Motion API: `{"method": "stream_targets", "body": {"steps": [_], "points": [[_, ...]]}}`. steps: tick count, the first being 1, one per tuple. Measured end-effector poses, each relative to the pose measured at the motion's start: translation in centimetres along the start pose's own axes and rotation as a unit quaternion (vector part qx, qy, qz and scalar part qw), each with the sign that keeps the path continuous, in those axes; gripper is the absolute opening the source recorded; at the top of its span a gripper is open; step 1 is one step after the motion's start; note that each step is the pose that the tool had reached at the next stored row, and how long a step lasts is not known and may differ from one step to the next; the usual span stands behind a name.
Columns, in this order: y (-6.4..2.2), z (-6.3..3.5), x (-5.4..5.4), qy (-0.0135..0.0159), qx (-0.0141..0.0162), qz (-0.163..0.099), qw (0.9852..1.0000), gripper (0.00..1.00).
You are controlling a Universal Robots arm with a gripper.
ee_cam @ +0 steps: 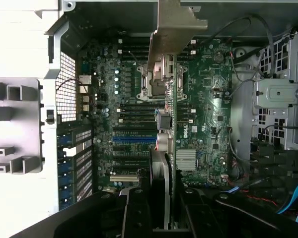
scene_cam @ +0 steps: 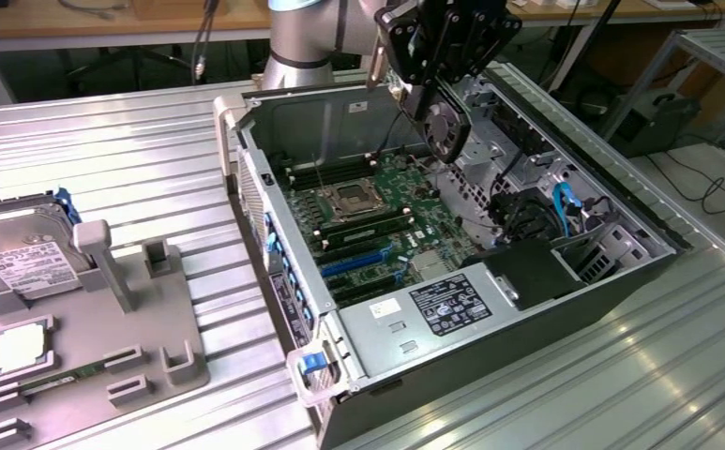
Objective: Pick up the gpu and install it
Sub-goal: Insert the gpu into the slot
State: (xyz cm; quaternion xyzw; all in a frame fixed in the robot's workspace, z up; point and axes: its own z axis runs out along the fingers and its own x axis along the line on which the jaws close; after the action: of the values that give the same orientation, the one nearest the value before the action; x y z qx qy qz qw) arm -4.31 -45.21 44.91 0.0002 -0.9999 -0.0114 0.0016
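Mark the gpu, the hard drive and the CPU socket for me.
gpu [scene_cam: 446,125]: exterior view, on its round fan.
hard drive [scene_cam: 23,266]: exterior view, on its white label.
CPU socket [scene_cam: 343,201]: exterior view, middle of the socket's metal frame.

A ribbed, silvery aluminium-profile table [scene_cam: 125,159] carries a dark, open metal computer tower case [scene_cam: 500,366] lying on its side, and near it, toward the exterior view's left, a flat grey plastic slotted holder tray [scene_cam: 149,319]
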Motion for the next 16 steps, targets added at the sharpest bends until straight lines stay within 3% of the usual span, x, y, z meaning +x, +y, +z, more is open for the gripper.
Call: {"method": "stream_targets", "body": {"steps": [12, 16], "points": [[0.00, 0.00, 0.00, 0.0000, 0.0000, -0.003, 1.0000, 0.28], [0.00, 0.00, 0.00, 0.0004, 0.0000, -0.019, 0.9998, 0.28]]}}
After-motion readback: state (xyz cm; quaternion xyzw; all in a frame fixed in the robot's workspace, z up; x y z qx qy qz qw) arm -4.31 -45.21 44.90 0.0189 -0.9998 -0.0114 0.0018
